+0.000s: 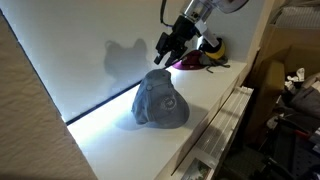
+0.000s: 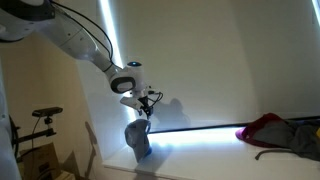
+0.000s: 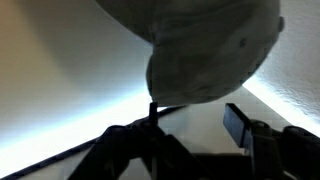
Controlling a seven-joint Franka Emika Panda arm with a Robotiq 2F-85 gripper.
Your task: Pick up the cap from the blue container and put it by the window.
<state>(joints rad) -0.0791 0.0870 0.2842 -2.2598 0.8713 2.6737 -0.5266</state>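
A soft grey-blue cap point(image 1: 160, 101) sits domed on the white ledge point(image 1: 115, 145), next to the bright window point(image 1: 80, 50). It also appears low down as the cap point(image 2: 138, 138) and fills the top of the wrist view as the cap point(image 3: 205, 45). The blue container is hidden. My gripper point(image 1: 165, 48) hangs just above the cap, apart from it, as the gripper point(image 2: 144, 104) also shows. In the wrist view the gripper point(image 3: 197, 122) has its dark fingers point(image 3: 240, 125) spread, with nothing between them.
A purple cap point(image 1: 190, 62) and a yellow-and-black one point(image 1: 213, 45) lie further along the ledge; the purple cap point(image 2: 268, 128) shows there too. A glowing strip point(image 2: 205, 128) runs along the window's bottom. The ledge's front edge drops to clutter point(image 1: 295, 95).
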